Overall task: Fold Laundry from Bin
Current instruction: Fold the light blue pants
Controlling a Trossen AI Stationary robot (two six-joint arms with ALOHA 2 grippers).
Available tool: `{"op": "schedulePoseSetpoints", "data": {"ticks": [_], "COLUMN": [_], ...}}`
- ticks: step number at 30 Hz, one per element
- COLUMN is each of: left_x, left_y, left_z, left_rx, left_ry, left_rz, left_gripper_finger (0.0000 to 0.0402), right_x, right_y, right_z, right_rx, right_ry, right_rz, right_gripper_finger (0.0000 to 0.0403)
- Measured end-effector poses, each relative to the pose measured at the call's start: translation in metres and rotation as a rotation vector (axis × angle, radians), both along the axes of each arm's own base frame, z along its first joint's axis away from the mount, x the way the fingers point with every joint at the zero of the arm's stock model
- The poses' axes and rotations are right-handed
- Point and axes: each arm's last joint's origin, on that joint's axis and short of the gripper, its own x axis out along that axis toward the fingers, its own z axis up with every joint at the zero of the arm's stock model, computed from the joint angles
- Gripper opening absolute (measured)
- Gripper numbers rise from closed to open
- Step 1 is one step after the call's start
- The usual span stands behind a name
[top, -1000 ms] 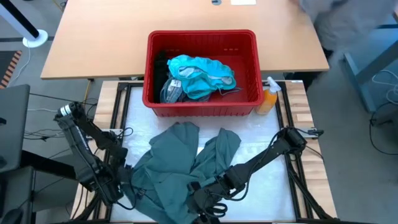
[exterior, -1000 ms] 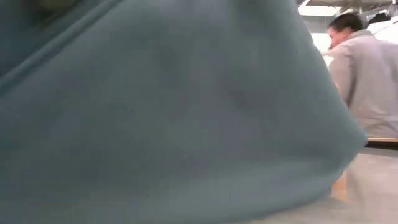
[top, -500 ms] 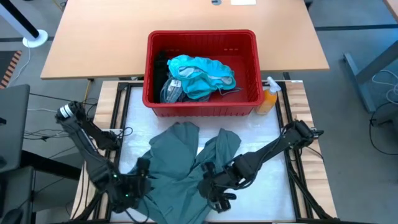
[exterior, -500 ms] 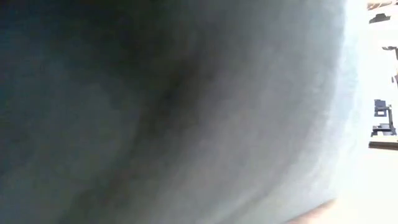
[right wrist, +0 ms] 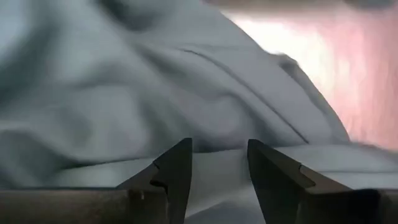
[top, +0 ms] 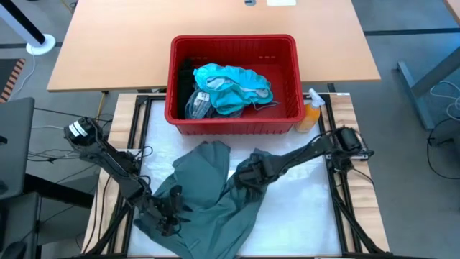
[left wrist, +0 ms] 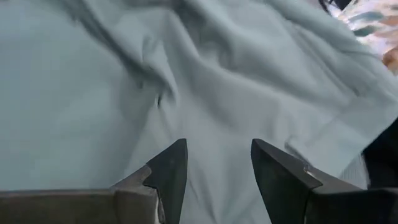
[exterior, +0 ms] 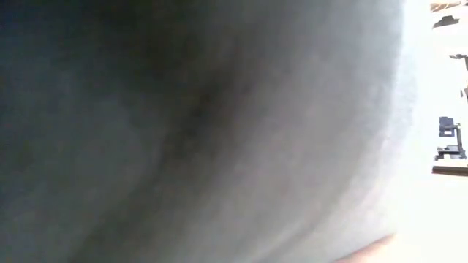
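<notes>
Grey-green garment [top: 205,191] lies crumpled on the counter [top: 298,216], in front of the red bin [top: 233,115] holding teal laundry [top: 233,86]. Left hand [top: 169,212] sits over the garment's near-left edge, fingers [left wrist: 171,171] parted with cloth between them. Right hand [top: 244,175] sits on its upper right fold, fingers [right wrist: 177,165] parted over cloth. Orange spray bottle [top: 310,115] stands just beside the bin.

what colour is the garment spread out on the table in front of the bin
Dull grey-green garment; it shows best in the high view.
</notes>
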Motion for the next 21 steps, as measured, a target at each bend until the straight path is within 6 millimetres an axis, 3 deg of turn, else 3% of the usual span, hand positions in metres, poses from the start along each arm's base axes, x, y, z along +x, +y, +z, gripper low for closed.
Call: {"op": "schedulePoseSetpoints", "data": {"ticks": [4,8,13,16,21], "left_x": [-0.013,-0.019,-0.016,-0.012,-0.008], "left_y": [-0.003,-0.014,-0.03,-0.036,-0.038], "left_z": [-0.014,-0.035,-0.054,-0.053,-0.049], "left_rx": [-0.038,-0.072,-0.197,-0.18,-0.16], "left_ry": [0.103,0.222,0.293,0.28,0.27], "left_rz": [0.011,-0.019,-0.085,-0.127,-0.147], "left_gripper_finger": [0.0167,0.0167,0.0167,0.0167,0.0167], "right_x": [-0.019,-0.035,-0.047,-0.042,-0.027], "right_y": [-0.013,-0.021,-0.039,-0.054,-0.068], "right_z": [-0.002,0.021,0.043,0.038,0.01], "right_rx": [-0.023,-0.094,-0.052,-0.063,-0.091], "right_ry": [-0.021,-0.119,-0.209,-0.198,-0.135], "right_rz": [-0.141,-0.321,-0.577,-0.626,-0.667], "right_gripper_finger": [0.0172,0.0165,0.0157,0.0155,0.0159]}}
